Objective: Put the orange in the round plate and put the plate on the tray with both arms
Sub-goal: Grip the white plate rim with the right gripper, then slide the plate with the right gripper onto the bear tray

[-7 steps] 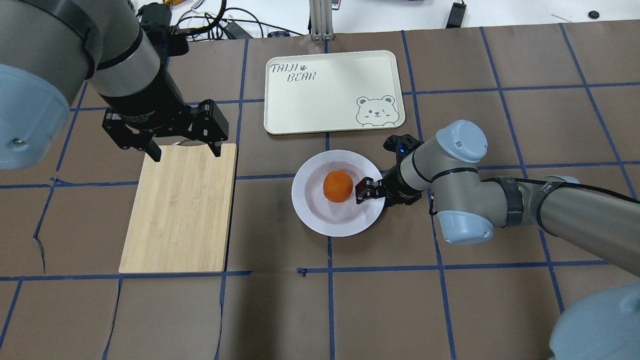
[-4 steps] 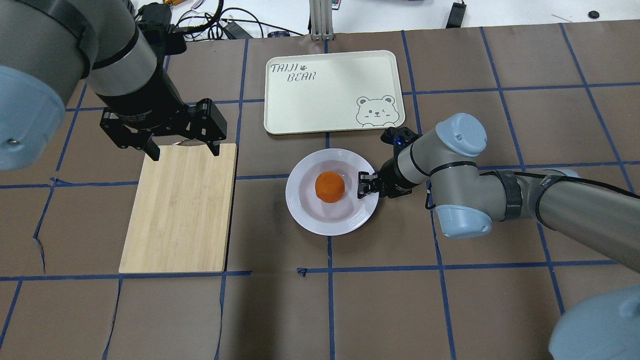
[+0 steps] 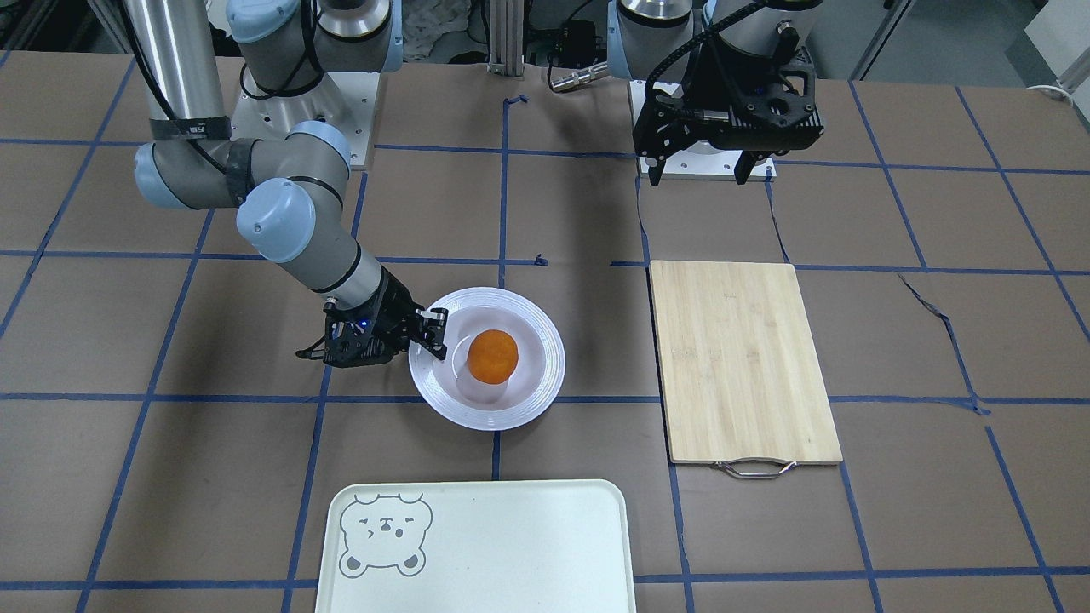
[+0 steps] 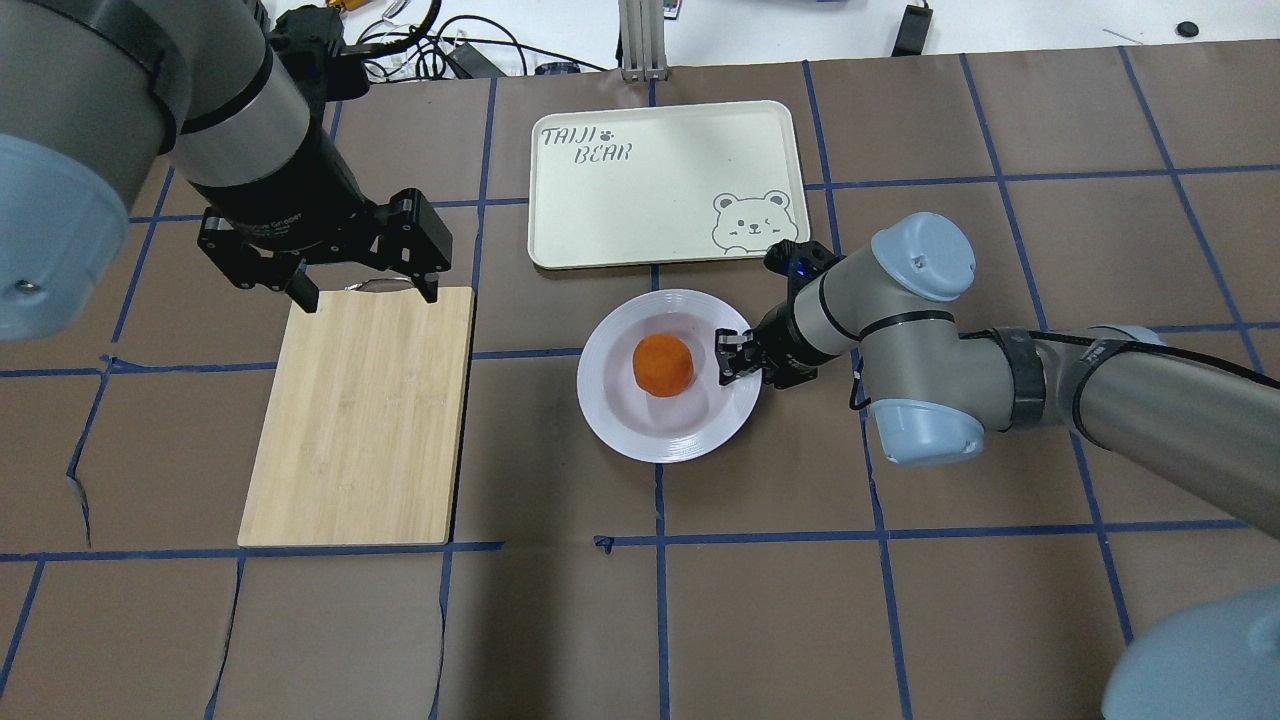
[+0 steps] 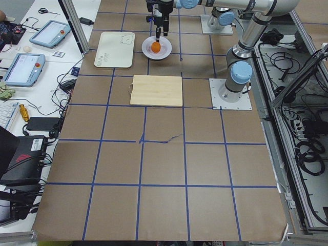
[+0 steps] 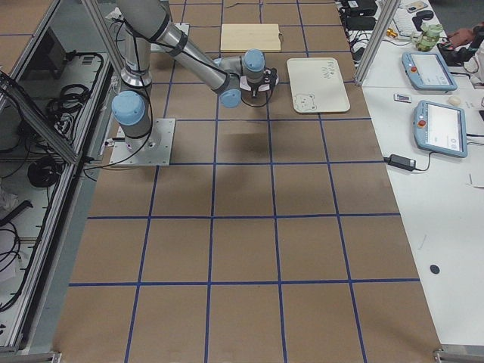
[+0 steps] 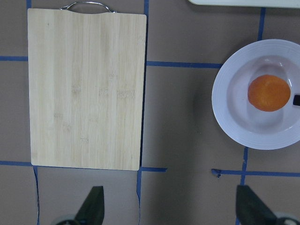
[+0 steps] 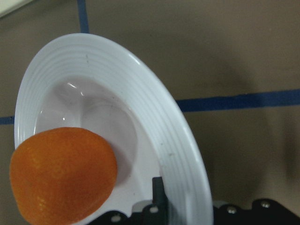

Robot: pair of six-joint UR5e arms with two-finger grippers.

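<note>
Orange [image 4: 662, 365] at plate [image 4: 650, 450] centre, 9 o'clock of right gripper [image 4: 724, 360] | right gripper clamps plate rim at 3 o'clock | tray [image 4: 660, 190] at plate's 12 o'clock | left gripper [image 4: 367, 296] spread wide over board [image 4: 360, 420]

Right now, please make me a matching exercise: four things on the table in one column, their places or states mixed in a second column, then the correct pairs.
Things
1. small round orange fruit
2. glossy white round plate
3. pale cream rectangular tray
4. bamboo cutting board with a metal handle

Places or states
A. nearest to the open left gripper
B. has a grey bear face in one corner
C. lies in the sunken centre of the plate
D. held at its rim by the right gripper

Pairs: 1-C, 2-D, 3-B, 4-A
</note>
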